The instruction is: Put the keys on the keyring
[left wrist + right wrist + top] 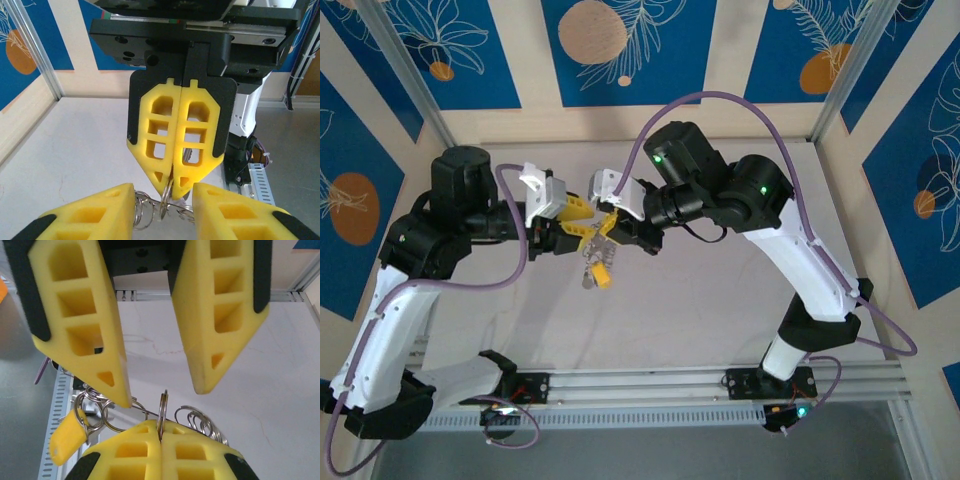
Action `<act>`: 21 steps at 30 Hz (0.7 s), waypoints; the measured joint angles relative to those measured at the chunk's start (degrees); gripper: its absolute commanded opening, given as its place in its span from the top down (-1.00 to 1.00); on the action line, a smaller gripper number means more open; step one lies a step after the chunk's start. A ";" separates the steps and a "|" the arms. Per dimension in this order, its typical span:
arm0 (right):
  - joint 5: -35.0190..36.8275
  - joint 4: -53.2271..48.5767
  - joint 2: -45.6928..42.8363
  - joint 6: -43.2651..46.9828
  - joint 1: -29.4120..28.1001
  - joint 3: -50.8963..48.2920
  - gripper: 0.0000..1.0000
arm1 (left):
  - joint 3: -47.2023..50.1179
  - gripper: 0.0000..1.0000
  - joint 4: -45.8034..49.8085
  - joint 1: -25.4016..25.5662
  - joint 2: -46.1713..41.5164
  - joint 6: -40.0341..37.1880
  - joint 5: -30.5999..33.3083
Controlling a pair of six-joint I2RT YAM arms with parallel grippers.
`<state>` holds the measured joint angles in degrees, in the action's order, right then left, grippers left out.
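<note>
Over the table's middle my two grippers meet tip to tip. My right gripper (607, 230) (161, 432) is shut on a silvery split ring (163, 407) that stands edge-on. My left gripper (588, 235) (164, 210) is open, one finger on each side of that ring (169, 196) without touching it. The thin grey wire of the keyring (145, 413) runs through the held ring and carries more small rings (95, 407) and a yellow tag (65, 437). Small silvery keys (587, 272) dangle below the grippers beside the tag (603, 273). I cannot make out a lilac head.
The white table (700, 300) lies under the hanging bunch. An aluminium rail (650, 385) runs along the near edge. Frame posts (415, 85) stand at the back corners. Purple cables (720, 100) loop over both arms.
</note>
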<state>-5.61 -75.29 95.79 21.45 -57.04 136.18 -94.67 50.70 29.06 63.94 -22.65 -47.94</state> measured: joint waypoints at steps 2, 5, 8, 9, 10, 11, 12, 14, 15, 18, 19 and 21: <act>-0.42 0.00 0.00 0.11 -0.07 0.00 1.00 | 0.00 0.31 0.02 0.00 0.07 -0.02 -0.02; -0.66 0.00 0.00 0.24 -0.37 0.00 1.00 | 0.00 0.35 0.37 -0.02 0.07 -0.07 0.00; -0.92 0.00 0.00 0.22 -0.52 0.00 1.00 | 0.02 0.37 0.70 -0.02 0.17 -0.28 0.00; -0.98 0.02 0.00 0.22 -0.57 0.00 1.00 | 0.11 0.38 0.74 0.00 0.26 -0.31 0.00; -1.07 0.07 -0.04 0.22 -0.61 -0.02 1.00 | 0.24 0.39 0.79 0.00 0.33 -0.33 0.00; -1.05 0.17 -0.11 0.22 -0.63 -0.07 1.00 | 0.39 0.41 0.81 0.00 0.42 -0.37 -0.04; -1.05 0.31 -0.24 0.22 -0.66 -0.13 1.00 | 0.57 0.43 0.81 0.00 0.50 -0.42 -0.09; -1.03 0.39 -0.55 0.22 -0.66 -0.46 1.00 | 0.66 0.47 0.81 0.11 0.66 -0.39 -0.42; -1.01 0.46 -0.66 0.22 -0.66 -0.59 1.00 | 0.66 0.49 0.81 0.11 0.74 -0.42 -0.57; -1.01 0.70 -0.74 0.22 -0.66 -0.59 1.00 | 0.66 0.82 0.83 0.33 0.74 -0.35 -1.07; -0.87 0.83 -0.74 0.22 -0.63 -0.59 1.00 | 0.68 1.00 0.98 0.37 0.72 -0.24 -1.16; -0.59 1.05 -0.83 0.20 -0.50 -0.66 1.00 | 0.85 1.00 1.05 0.46 0.61 -0.81 -1.53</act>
<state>-6.20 -74.24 94.96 21.65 -57.54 135.52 -93.82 51.75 29.52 64.55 -23.46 -49.47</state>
